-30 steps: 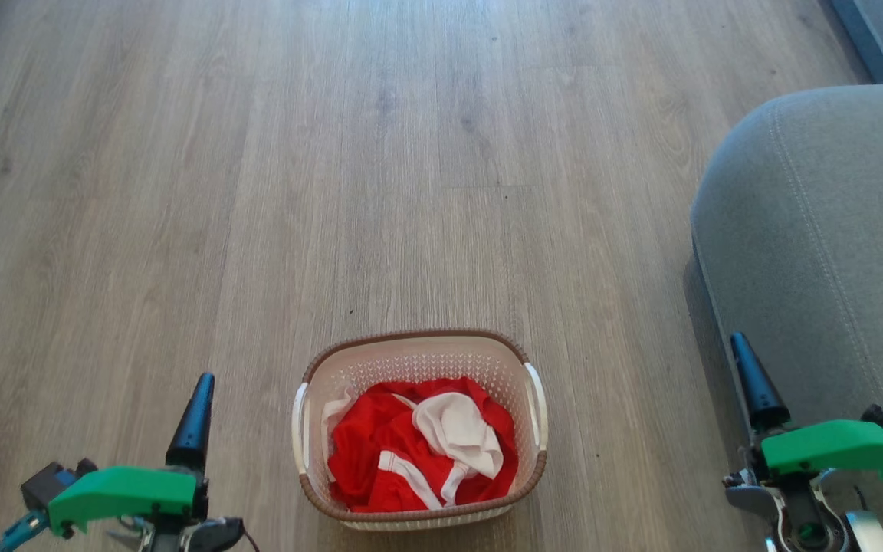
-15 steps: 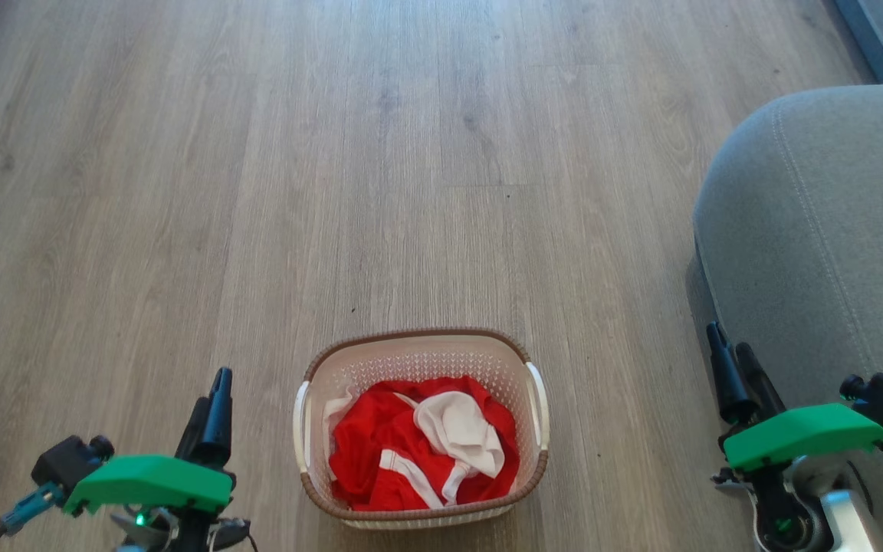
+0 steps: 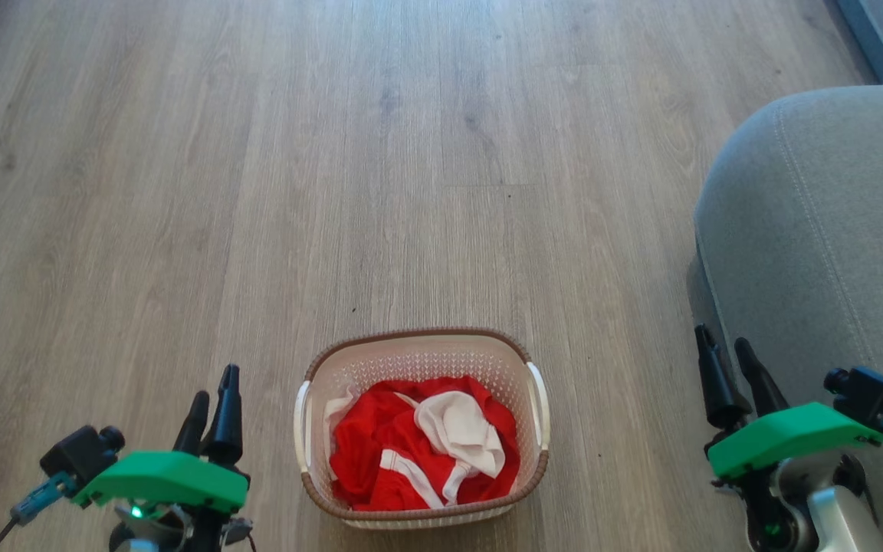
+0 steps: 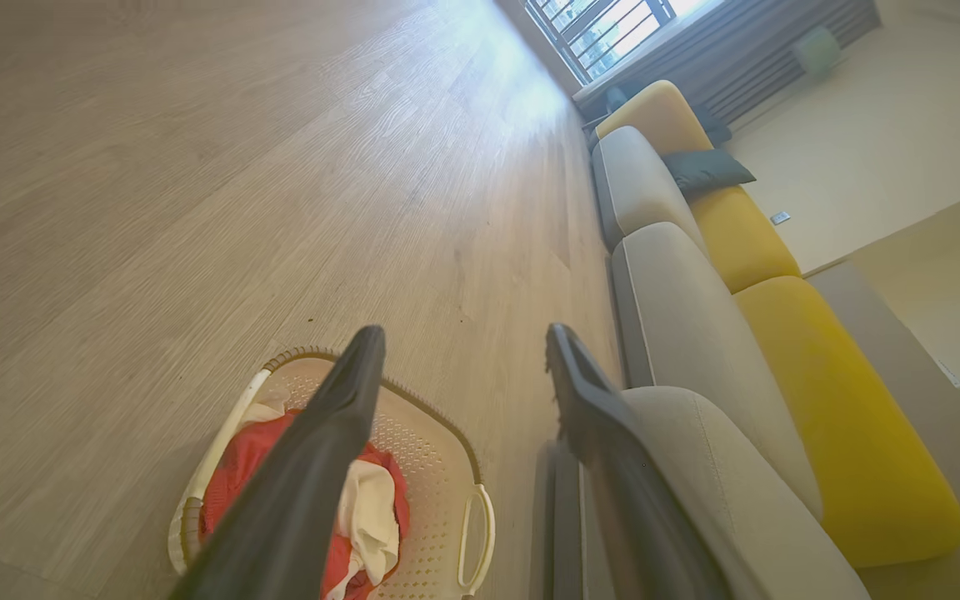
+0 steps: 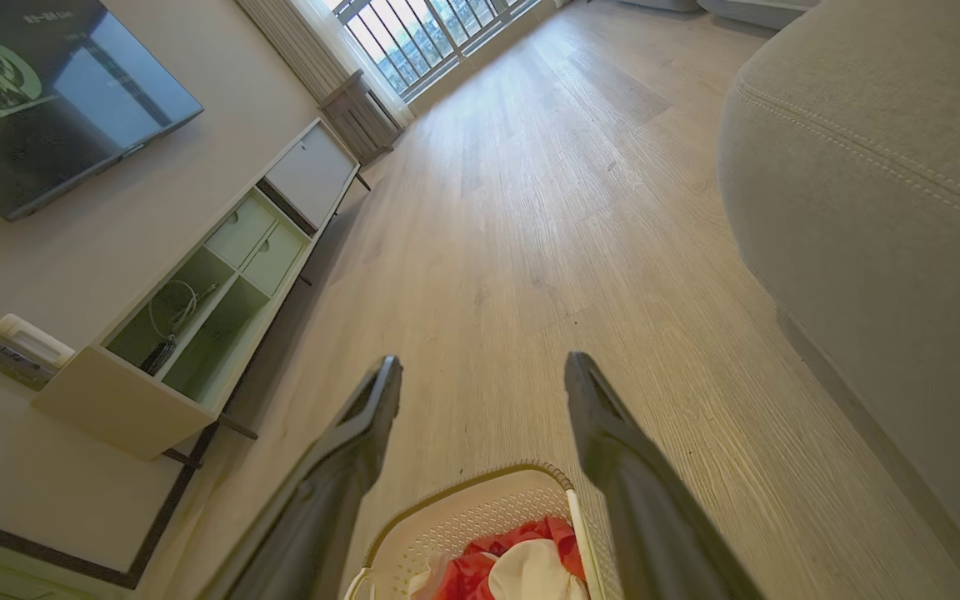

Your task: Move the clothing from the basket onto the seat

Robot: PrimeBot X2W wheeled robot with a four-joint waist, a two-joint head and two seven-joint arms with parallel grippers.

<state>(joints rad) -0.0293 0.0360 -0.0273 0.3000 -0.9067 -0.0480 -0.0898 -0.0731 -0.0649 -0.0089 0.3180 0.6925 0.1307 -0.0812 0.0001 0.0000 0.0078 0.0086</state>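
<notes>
Quick status on the laundry run: basically 0% done imo. The basket (image 3: pixel 420 335) sits on the wood floor (image 3: pixel 257 192) right in front of the bot. The clothing (image 3: pixel 399 460) is all inside it, a crumpled red heap w/ white stripes and a white panel on top. It covers the bottom and sits below the rim, and nothing hangs over the edge afaict.

The left gripper (image 3: pixel 215 386) hovers to the left of the basket, near its left handle but not touching it. Its fingers are spread apart w/ nothing between them, and the left wrist view shows a clear gap. The right gripper (image 3: pixel 721 337) is further off on the basket's right side, over by the edge of the seat (image 3: pixel 832 230). Its fingers are spread wide too and hold nothing.

The seat is the big grey cushion to the right of the basket, well apart from it w/ a strip of floor between. There's no red fabric on the part of it that shows.

So what's left is pretty much everything: reach into the basket, grab the fabric, lift it out, carry it right and drop it on the seat. Prob needs more than one grab, since it looks like a few pieces tangled together, tho can't tell how many.
</notes>
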